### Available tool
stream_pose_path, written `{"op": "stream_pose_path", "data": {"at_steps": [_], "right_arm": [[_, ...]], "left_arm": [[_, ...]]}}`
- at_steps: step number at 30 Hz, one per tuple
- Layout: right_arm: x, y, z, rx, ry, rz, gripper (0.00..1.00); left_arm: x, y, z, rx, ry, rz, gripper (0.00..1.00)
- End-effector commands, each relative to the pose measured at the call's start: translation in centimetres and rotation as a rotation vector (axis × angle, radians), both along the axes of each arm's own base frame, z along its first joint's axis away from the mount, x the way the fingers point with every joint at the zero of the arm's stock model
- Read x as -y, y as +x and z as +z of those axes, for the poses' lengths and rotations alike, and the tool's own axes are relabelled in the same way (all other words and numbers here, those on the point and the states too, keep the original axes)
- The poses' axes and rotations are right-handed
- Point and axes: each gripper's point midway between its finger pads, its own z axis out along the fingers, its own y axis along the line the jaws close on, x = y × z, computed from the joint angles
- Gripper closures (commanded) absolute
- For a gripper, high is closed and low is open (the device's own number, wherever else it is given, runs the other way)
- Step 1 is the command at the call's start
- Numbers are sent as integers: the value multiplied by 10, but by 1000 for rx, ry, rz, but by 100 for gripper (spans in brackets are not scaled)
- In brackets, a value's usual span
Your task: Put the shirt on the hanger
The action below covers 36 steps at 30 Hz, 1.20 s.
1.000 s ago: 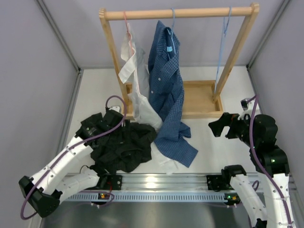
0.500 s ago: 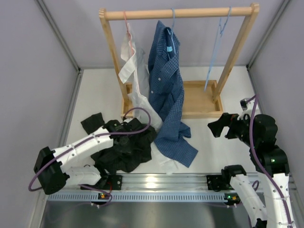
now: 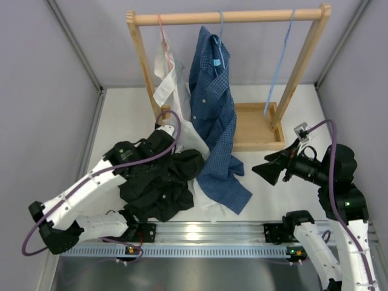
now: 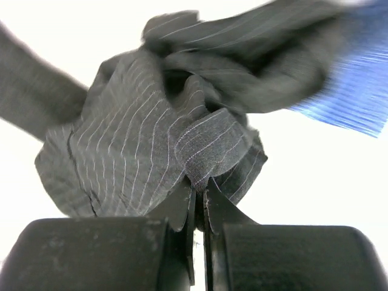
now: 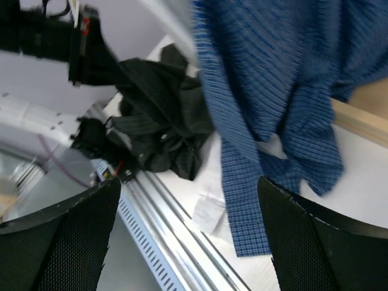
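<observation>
Reaches further toward frame centre than a moment ago with the right gripper (image 3: 265, 171), fingers spread wide apart, about mid-height at the right of the frame. Clamps the left gripper (image 4: 199, 189), now drawn up nearer the middle, tight on a pinstriped fold of the shirt (image 3: 160, 185), heaped left of centre against the blue shirt (image 3: 212, 109). Leaves the hanger (image 3: 279, 68) dangling from the rail (image 3: 230, 16) at upper right.
</observation>
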Motion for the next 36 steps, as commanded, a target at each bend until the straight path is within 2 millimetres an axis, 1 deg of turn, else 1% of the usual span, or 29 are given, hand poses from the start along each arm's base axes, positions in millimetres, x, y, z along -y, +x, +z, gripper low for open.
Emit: {"op": "stream_pose_path", "data": {"at_steps": [1,3,4,5,6,7,8,9,10,11,12,13,14,15,16,18,19,21,22,24,25,27,28,30,31,32,33,35,36], "right_arm": [[-33,-33,61,180,131,308,11],[-36,-17,62,161,101,283,16],[-46,-26,70,152,99,342,18],[-53,-10,67,124,73,302,19],[-61,-6,69,128,56,288,20],[-87,-29,74,148,42,404,20],[-94,-18,75,174,6,316,19],[-105,-22,75,192,-10,317,19],[-126,-51,78,213,-14,410,19],[-139,-40,72,225,-49,345,22],[-149,-42,68,227,-62,346,24],[-166,-47,51,216,-100,363,26],[-176,-41,50,235,-93,311,28],[-181,-32,42,235,-106,271,29],[-187,-31,25,222,-131,259,30],[-200,-18,17,223,-121,185,30],[-205,-11,5,216,-140,148,29],[-212,-3,8,236,-123,105,28],[-216,5,1,249,-157,78,28],[-223,11,1,262,-178,60,29],[-230,14,-8,263,-210,61,30],[-236,21,-9,268,-215,35,38],[-239,26,-18,270,-240,11,46],[-239,34,-24,275,-256,-34,81],[-238,35,-24,279,-260,-38,81],[-237,35,-22,280,-259,-44,97],[-236,35,-10,286,-245,-51,100],[-226,30,15,317,-230,-38,100],[-226,25,49,346,-179,-16,100]], "left_arm": [[20,-17,65,75,-193,-206,100],[22,-22,84,107,-251,-241,100],[22,-23,93,125,-266,-247,100],[23,-22,106,155,-291,-247,100],[21,-18,112,177,-291,-233,100],[21,-16,119,193,-303,-214,100],[20,-13,123,206,-307,-200,100],[21,-11,134,229,-323,-187,100],[20,-8,139,245,-328,-170,100],[21,-7,144,251,-341,-161,100],[21,-7,154,270,-364,-157,100],[22,-7,160,275,-380,-158,100],[22,-8,169,293,-403,-160,100],[22,-10,173,296,-412,-164,100],[22,-11,176,299,-424,-169,100],[24,-16,181,297,-451,-189,100],[25,-18,183,292,-461,-198,100],[25,-21,183,289,-469,-206,100],[25,-21,181,283,-468,-207,100],[25,-23,181,282,-472,-207,100],[25,-23,180,279,-473,-207,100],[23,-25,180,280,-476,-208,100],[23,-25,180,282,-479,-207,100],[18,-25,184,302,-482,-198,100],[18,-24,186,310,-481,-196,100],[14,-26,194,335,-495,-196,100],[10,-25,200,362,-489,-196,100],[3,-25,216,421,-497,-208,100],[-1,-27,237,479,-522,-225,100]]}}
